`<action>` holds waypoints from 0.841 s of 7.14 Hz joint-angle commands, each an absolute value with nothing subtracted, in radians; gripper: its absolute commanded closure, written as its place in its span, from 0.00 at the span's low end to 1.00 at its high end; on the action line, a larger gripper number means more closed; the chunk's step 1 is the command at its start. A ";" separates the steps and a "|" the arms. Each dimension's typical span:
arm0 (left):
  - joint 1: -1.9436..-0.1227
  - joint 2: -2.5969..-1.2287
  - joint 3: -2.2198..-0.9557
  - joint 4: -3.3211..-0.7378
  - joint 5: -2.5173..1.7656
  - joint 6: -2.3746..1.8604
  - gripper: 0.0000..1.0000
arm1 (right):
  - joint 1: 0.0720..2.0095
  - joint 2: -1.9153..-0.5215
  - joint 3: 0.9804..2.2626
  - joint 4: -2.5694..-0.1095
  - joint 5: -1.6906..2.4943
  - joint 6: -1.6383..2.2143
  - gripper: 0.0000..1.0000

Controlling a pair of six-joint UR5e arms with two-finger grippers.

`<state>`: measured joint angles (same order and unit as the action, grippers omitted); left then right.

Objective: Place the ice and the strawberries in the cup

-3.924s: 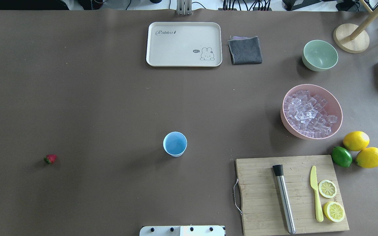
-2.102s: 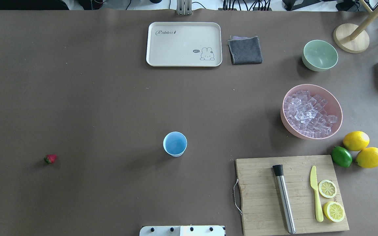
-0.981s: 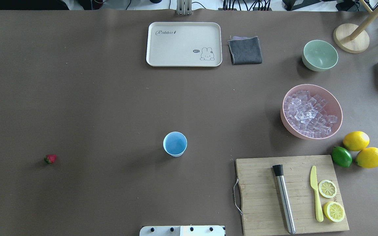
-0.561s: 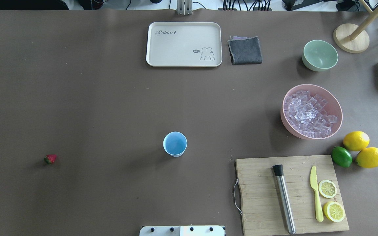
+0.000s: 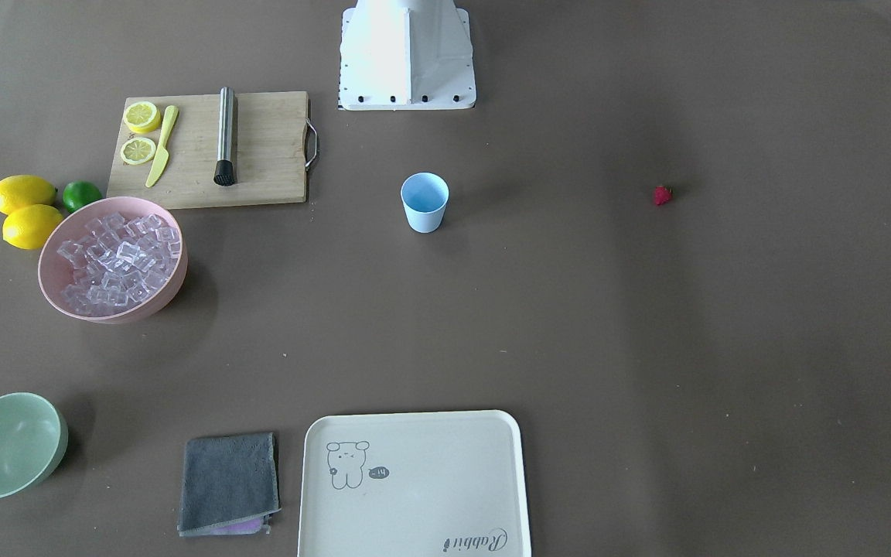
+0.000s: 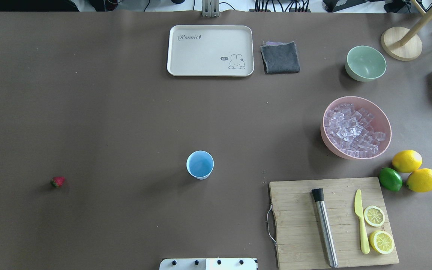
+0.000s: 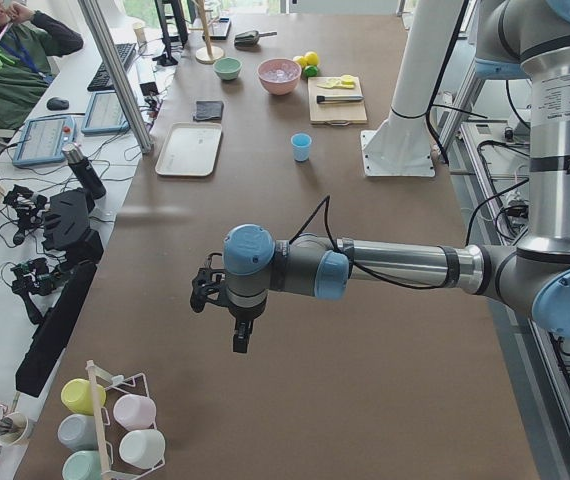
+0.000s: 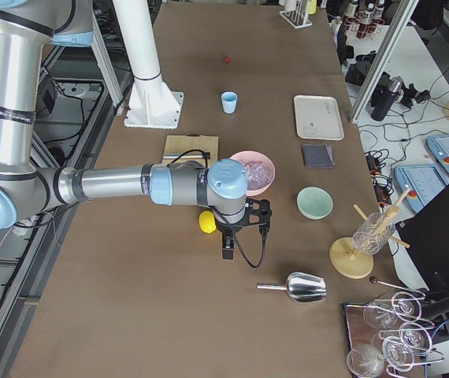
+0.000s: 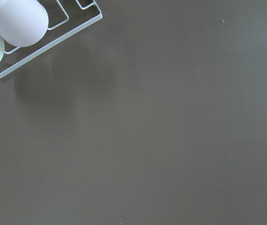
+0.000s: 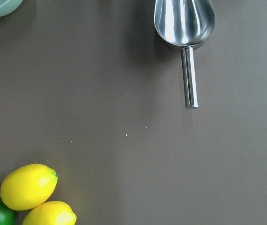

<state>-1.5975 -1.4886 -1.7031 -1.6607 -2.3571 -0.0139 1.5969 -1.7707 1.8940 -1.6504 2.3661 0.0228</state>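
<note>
Nothing on the desk (image 6: pixel 126 112) has moved since earlier: the cup (image 6: pixel 200 164) stands lower centre, the strawberry (image 6: pixel 57 182) lies far lower left, and the ice (image 6: pixel 353 129) fills the pink bowl (image 6: pixel 384 120) at right. The left gripper (image 7: pixel 205 288) and right gripper (image 8: pixel 256 216) hover beyond the desk's ends; both are wide open.

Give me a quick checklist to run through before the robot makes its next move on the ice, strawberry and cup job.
1. Cup upright, mouth unobstructed, looks empty: ok.
2. Strawberry lying alone on the table, nothing crowding it: ok.
3. Ice available, heaped in the pink bowl: ok.
4. Metal scoop lying free on the table: ok.
5. Left gripper and right gripper open: ok.
6. Nothing hanging over the cup: ok.
</note>
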 commanded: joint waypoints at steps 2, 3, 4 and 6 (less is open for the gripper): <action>-1.601 -1.488 -1.678 -1.713 -2.355 0.001 0.02 | 1.597 -1.770 1.896 -1.644 2.367 0.023 0.00; -1.603 -1.470 -1.660 -1.779 -2.361 0.003 0.02 | 1.597 -1.770 1.894 -1.644 2.368 0.023 0.00; -1.603 -1.456 -1.667 -1.793 -2.361 0.002 0.02 | 1.597 -1.772 1.898 -1.644 2.368 0.023 0.00; -1.603 -1.456 -1.683 -1.801 -2.361 -0.003 0.02 | 1.597 -1.773 1.893 -1.620 2.367 0.025 0.00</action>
